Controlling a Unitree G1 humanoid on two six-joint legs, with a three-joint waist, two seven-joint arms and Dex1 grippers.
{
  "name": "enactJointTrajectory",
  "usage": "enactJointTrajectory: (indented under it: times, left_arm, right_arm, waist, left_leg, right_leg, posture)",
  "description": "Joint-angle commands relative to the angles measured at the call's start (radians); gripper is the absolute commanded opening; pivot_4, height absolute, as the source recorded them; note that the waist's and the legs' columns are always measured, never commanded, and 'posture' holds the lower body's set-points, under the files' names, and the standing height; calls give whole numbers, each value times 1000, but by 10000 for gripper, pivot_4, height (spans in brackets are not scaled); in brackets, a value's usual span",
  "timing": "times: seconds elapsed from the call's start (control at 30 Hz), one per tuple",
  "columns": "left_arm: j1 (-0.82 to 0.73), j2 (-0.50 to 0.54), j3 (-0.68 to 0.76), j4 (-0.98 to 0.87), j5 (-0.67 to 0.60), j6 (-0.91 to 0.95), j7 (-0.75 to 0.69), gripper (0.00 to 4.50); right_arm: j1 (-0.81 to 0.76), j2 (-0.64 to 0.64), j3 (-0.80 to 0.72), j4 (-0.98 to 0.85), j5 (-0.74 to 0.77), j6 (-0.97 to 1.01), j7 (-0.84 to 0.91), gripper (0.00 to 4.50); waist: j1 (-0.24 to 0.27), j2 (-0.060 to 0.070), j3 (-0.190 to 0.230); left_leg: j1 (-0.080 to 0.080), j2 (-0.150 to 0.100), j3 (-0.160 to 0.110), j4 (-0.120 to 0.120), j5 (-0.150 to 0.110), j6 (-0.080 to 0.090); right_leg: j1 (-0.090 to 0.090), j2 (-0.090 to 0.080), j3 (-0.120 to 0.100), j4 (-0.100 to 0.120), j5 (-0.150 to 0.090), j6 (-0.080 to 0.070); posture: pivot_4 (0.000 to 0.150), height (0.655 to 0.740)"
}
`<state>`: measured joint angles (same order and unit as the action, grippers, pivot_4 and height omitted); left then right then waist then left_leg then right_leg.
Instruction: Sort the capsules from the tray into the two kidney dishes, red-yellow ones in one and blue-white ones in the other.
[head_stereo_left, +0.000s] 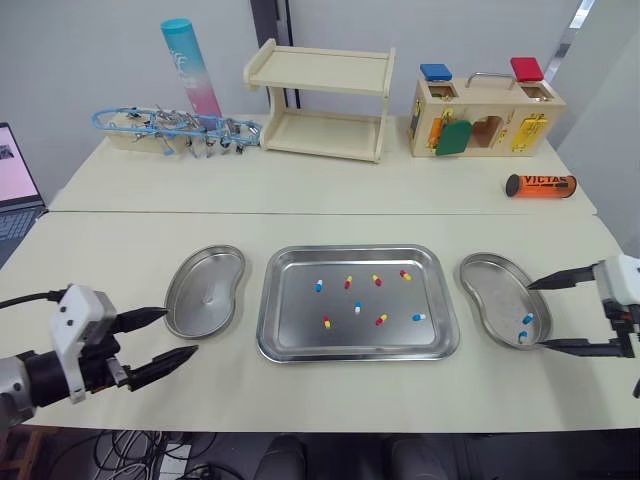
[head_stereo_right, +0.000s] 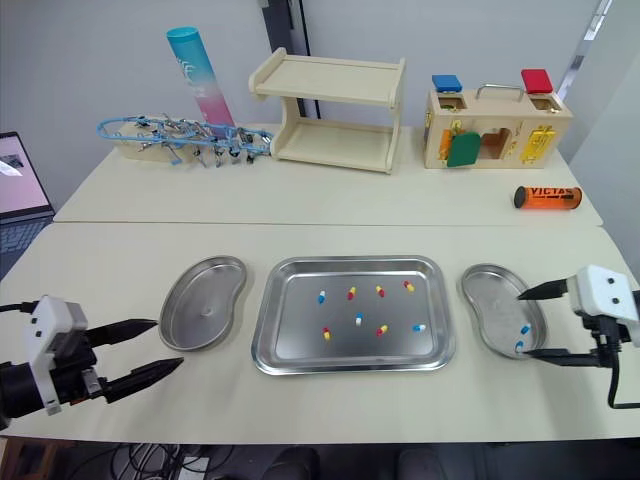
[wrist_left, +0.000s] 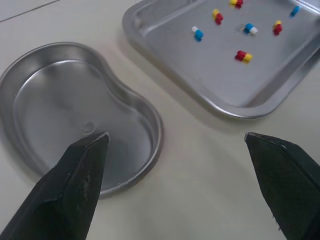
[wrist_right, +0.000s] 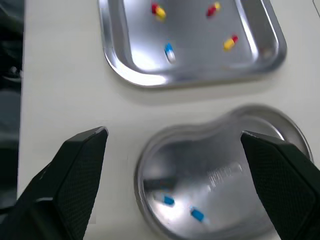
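A steel tray (head_stereo_left: 290, 262) lies mid-table with several loose capsules, red-yellow ones (head_stereo_left: 348, 282) and three blue-white ones (head_stereo_left: 319, 286). The left kidney dish (head_stereo_left: 205, 290) is empty. Two blue-white capsules (head_stereo_left: 526, 320) lie in the right kidney dish (head_stereo_left: 490, 285). My left gripper (head_stereo_left: 180, 332) is open and empty, low over the table at the left dish's near edge (wrist_left: 150, 150). Over the right dish's outer rim, my right gripper (head_stereo_left: 536, 315) hangs open with nothing held; the dish (wrist_right: 225, 165) and its capsules (wrist_right: 167, 200) lie between its fingers.
Along the back stand a wooden shelf (head_stereo_left: 320, 100), a wooden lock box (head_stereo_left: 485, 115), a blue-pink cylinder (head_stereo_left: 192, 70) and a rack of clips (head_stereo_left: 175, 128). An orange tube (head_stereo_left: 540, 186) lies at the back right. A laptop (head_stereo_left: 15, 185) sits at the far left.
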<state>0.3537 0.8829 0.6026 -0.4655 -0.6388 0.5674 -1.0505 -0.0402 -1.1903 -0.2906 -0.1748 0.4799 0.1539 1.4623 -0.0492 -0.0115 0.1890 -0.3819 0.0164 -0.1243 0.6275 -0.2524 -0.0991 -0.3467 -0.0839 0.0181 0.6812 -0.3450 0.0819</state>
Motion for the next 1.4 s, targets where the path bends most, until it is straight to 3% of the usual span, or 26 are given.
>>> enactJointTrajectory:
  times: [0.03, 0.27, 0.43, 0.63, 1.0, 1.4]
  left_arm:
    - [-40, 4, -60, -90, -52, 29, 17, 45000]
    - [-188, -37, -251, -170, -94, 81, 108, 45000]
    - [-307, -99, -408, -122, -14, 26, 139, 45000]
    - [-379, -130, -542, -30, 79, -56, 107, 29815]
    - [-516, -218, -746, 218, 272, -270, 35, 29815]
    - [-646, -295, -850, 371, 385, -272, 32, 29815]
  right_arm:
    - [-28, 30, -8, -161, 111, 127, -79, 44718]
    - [-14, 97, -16, -303, 174, 243, -189, 44718]
    - [26, 138, -6, -349, 172, 258, -233, 44718]
    - [62, 161, 8, -389, 165, 265, -265, 45000]
    - [91, 182, 28, -407, 137, 251, -287, 45000]
    - [109, 192, 34, -429, 125, 257, -304, 45000]
  waist:
    - [2, 0, 0]
    - [18, 0, 0]
    - [20, -1, 0]
    - [17, -1, 0]
    - [20, -1, 0]
    - [19, -1, 0]
  left_leg:
    - [0, 0, 0, 0, 0, 0]
    - [0, 0, -1, 0, 0, 0]
    - [0, -1, -2, 1, 0, 0]
    - [0, -1, -2, 1, 0, 0]
    - [0, -1, -3, 1, 0, 0]
    - [0, -1, -4, 2, 0, 0]
  right_leg:
    - [0, 0, 0, 0, 0, 0]
    - [1, 0, -1, -1, 0, 0]
    - [2, 0, -2, -1, 0, 0]
    - [2, 0, -2, -1, 0, 0]
    - [3, 0, -3, -2, 0, 0]
    - [4, 0, -4, -1, 0, 1]
  posture:
    - [1500, 7400]
    - [1500, 7400]
    - [1500, 7400]
    - [1500, 7400]
    - [1500, 7400]
    - [1500, 7400]
